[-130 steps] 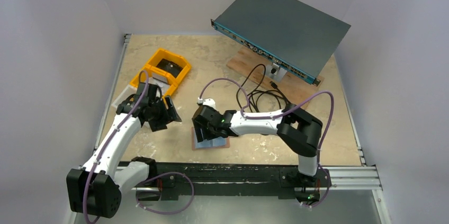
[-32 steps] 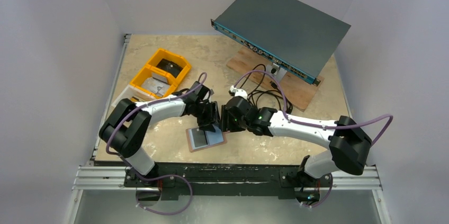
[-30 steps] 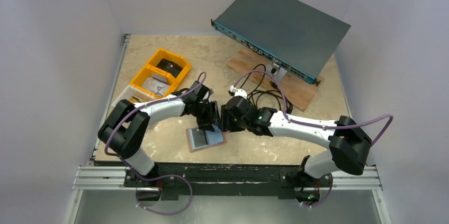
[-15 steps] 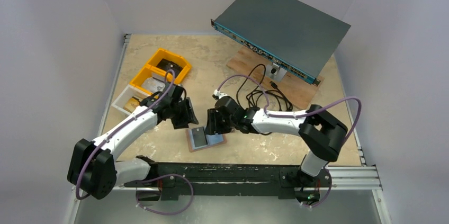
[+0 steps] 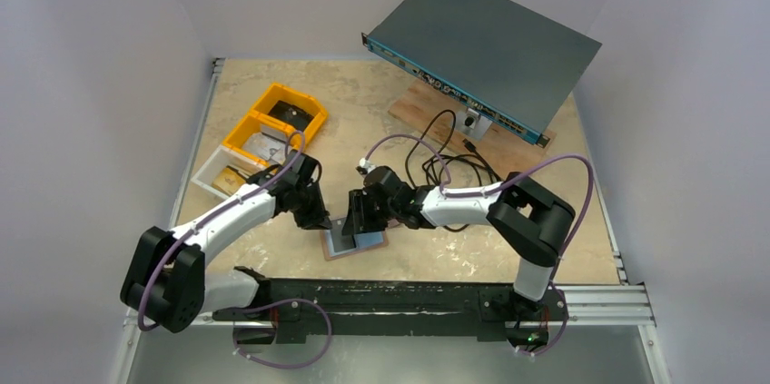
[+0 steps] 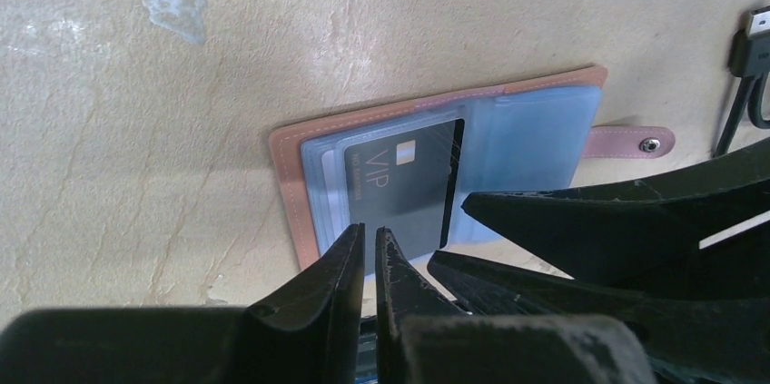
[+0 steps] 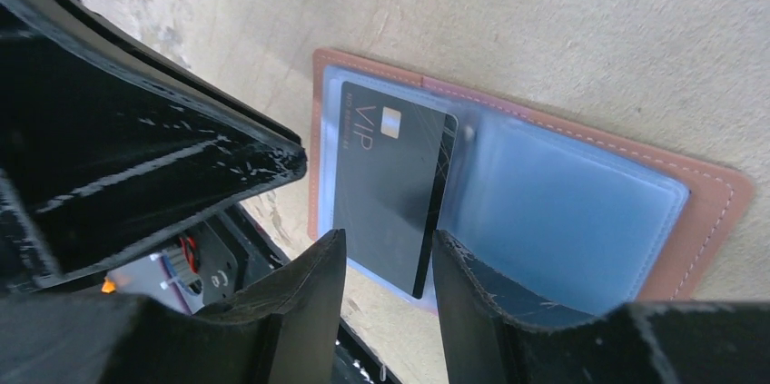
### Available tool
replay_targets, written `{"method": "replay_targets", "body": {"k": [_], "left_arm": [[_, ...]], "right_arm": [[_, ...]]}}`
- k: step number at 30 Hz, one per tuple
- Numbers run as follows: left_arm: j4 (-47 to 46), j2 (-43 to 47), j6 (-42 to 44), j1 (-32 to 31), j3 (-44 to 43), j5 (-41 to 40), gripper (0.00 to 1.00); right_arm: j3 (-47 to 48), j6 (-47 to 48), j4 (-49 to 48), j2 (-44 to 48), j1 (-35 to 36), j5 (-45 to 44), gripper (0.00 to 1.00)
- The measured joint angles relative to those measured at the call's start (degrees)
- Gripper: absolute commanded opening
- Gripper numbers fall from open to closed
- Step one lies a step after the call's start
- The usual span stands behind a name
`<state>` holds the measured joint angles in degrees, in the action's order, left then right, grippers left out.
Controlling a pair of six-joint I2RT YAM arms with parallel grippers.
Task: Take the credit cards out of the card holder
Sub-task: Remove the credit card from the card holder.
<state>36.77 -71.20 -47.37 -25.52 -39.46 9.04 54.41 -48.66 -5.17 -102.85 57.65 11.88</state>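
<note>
Status: my left gripper (image 6: 370, 231) is nearly closed, only a sliver between the fingers, nothing in it, tips at the left edge of the card holder (image 6: 289, 175), contact unclear. Holder lies open and flat by the middle of the table's (image 5: 427, 261) near edge, dark card (image 6: 399, 186) in its left half, pale blue sleeves (image 6: 536, 130) in the right. My right gripper (image 7: 389, 241) stands open and empty above the holder's middle fold.

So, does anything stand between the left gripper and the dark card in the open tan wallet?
Nothing visible does. The left gripper has its tips at the edge of the dark VIP card, which lies in the open tan leather card holder. The right gripper hovers open alongside, not between them.
</note>
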Motion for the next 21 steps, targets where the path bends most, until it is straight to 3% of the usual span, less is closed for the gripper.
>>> {"method": "replay_targets", "body": {"k": [9, 21], "left_arm": [[-1.79, -3.19, 0.00, 0.00, 1.01, 0.57, 0.00], [-3.76, -6.58, -0.11, -1.25, 1.09, 1.22, 0.00]], "right_arm": [[-1.16, -1.64, -4.07, -1.38, -1.49, 1.51, 0.40], [-2.40, -2.93, -7.74, -2.86, -2.51, 4.39, 0.40]]}}
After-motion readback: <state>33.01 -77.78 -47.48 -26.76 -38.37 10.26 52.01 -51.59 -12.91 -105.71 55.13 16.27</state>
